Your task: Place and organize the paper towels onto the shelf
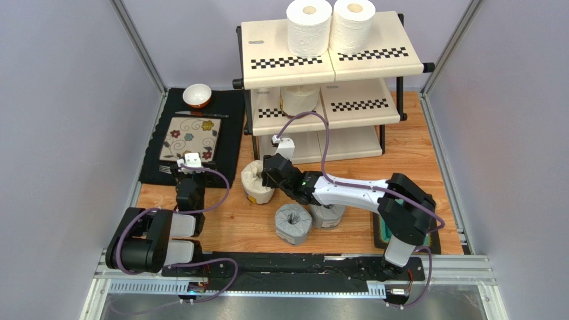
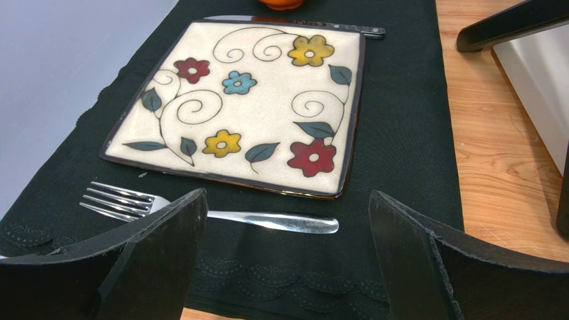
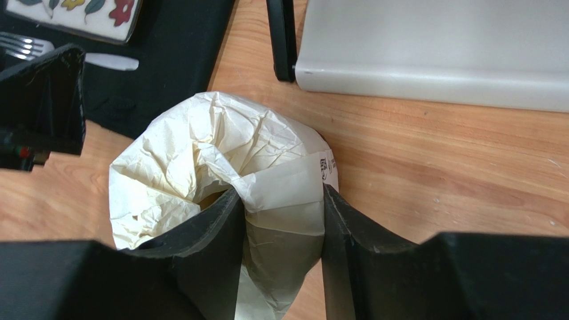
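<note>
Where the right arm's jaws close, they hold the wall of a cream-wrapped roll [image 3: 200,147]. One side is down in the centre hole and the other presses the outside of the wrapper, on the roll's right side. The roll stands hole-up. Its paper wrap is crumpled and tucked into the hole, with a small printed label near the outer side of the grip. It is on the wooden worktop [image 1: 247,223], just in front of the left leg of the shelf [image 1: 287,67] and near the lowest tier.

To the near right of it stands a grey-wrapped roll [image 1: 292,223], also hole-up. A second grey roll [image 1: 327,215] sits just beside that one, partly hidden under the right arm.

Farther off, another cream roll [image 1: 299,99] sits on the left of the shelf's middle tier. Two white rolls [image 1: 309,27] stand side by side, touching, on the top tier.

The left arm's jaws are spread wide and hold nothing. They hang over the near edge of a black mat [image 2: 401,133], above a fork [image 2: 267,220] that lies along the near side of a flowered square plate [image 2: 234,100]. A small bowl [image 1: 197,95] sits at the mat's far end.
</note>
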You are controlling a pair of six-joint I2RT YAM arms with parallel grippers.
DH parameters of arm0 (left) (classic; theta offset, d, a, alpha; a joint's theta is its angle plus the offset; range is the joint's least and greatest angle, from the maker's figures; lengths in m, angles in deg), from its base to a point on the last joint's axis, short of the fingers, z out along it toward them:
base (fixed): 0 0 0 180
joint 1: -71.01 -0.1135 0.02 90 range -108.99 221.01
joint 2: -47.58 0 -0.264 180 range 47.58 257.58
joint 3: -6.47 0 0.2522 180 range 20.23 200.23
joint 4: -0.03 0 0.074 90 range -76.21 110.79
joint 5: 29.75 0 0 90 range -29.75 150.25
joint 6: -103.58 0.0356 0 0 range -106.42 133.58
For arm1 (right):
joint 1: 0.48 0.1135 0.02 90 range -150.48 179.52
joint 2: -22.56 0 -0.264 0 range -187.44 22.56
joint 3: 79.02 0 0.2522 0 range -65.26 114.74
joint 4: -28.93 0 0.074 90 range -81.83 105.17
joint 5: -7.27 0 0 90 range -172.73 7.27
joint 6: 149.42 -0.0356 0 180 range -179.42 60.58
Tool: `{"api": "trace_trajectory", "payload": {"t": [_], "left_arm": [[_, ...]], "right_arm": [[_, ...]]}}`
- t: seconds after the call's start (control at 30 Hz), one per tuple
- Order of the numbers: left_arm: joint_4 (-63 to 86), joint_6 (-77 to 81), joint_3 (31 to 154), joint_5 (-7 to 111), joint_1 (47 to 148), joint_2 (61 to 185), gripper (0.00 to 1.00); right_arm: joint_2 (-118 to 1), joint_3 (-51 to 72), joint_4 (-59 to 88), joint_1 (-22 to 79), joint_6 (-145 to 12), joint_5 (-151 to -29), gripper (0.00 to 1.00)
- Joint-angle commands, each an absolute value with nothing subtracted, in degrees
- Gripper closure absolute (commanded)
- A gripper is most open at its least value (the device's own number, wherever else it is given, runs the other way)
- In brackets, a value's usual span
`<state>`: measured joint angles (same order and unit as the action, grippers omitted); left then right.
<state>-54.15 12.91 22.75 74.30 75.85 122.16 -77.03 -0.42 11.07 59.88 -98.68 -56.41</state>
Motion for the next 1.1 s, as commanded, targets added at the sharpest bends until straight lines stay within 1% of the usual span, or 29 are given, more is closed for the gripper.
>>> {"api": "trace_trajectory", "payload": {"t": [0.0,0.17,0.2,0.27,0.3,0.33,0.4,0.43,0.47,0.53,0.57,0.63,0.67,0.77,0.87,1.07], "left_arm": [[-55.9,13.3,9.3,74.1,75.5,122.2,0.01],[-55.9,13.3,9.3,74.1,75.5,122.2,0.01],[-55.9,13.3,9.4,74.1,75.5,122.2,0.01],[-55.9,13.3,9.4,74.0,75.5,122.2,0.01],[-55.9,13.3,9.4,74.1,75.5,122.2,0.01],[-55.9,13.4,9.4,74.1,75.5,122.2,0.01],[-55.9,13.3,9.3,74.1,75.5,122.2,0.01],[-55.9,13.3,9.3,74.1,75.5,122.2,0.01],[-55.9,13.3,9.4,74.0,75.5,122.2,0.01],[-55.9,13.3,9.3,74.1,75.4,122.1,0.01],[-55.9,13.3,9.2,74.1,75.5,122.2,0.01],[-55.9,13.3,9.3,74.1,75.5,122.2,0.01],[-55.9,13.3,9.4,74.1,75.5,122.2,0.01],[-55.9,13.3,9.3,74.1,75.5,122.2,0.01],[-55.9,13.3,9.3,74.1,75.5,122.2,0.01],[-55.9,13.3,9.3,74.1,75.5,122.1,0.01]], "right_arm": [[-67.5,-2.2,17.1,59.8,-92.9,-62.4,0.58],[-58.0,-6.7,15.9,59.7,-89.9,-69.0,0.58],[-54.1,-7.3,15.6,59.8,-88.7,-69.5,0.58],[-50.3,-8.0,11.9,59.8,-87.3,-68.9,0.58],[-46.0,-8.0,9.0,59.9,-86.2,-67.8,0.58],[-44.2,-8.0,7.6,59.8,-85.6,-66.1,0.57],[-39.9,-8.1,3.6,59.7,-83.6,-59.8,0.56],[-35.8,-8.2,2.8,59.7,-83.0,-57.3,0.55],[-34.1,-8.1,1.9,59.2,-82.1,-52.2,0.55],[-29.8,-7.5,-1.0,58.0,-80.8,-47.9,0.55],[-28.8,-7.2,-2.0,55.6,-80.9,-43.9,0.55],[-27.4,-5.0,-6.8,51.9,-83.7,-42.1,0.55],[-26.4,-4.5,-7.8,47.2,-84.4,-43.9,0.55],[-25.3,-3.9,-8.5,39.8,-85.5,-47.8,0.55],[-26.1,-2.6,-7.1,35.7,-84.1,-50.5,0.55],[-29.6,1.2,-4.0,31.5,-82.9,-53.5,0.56]]}}
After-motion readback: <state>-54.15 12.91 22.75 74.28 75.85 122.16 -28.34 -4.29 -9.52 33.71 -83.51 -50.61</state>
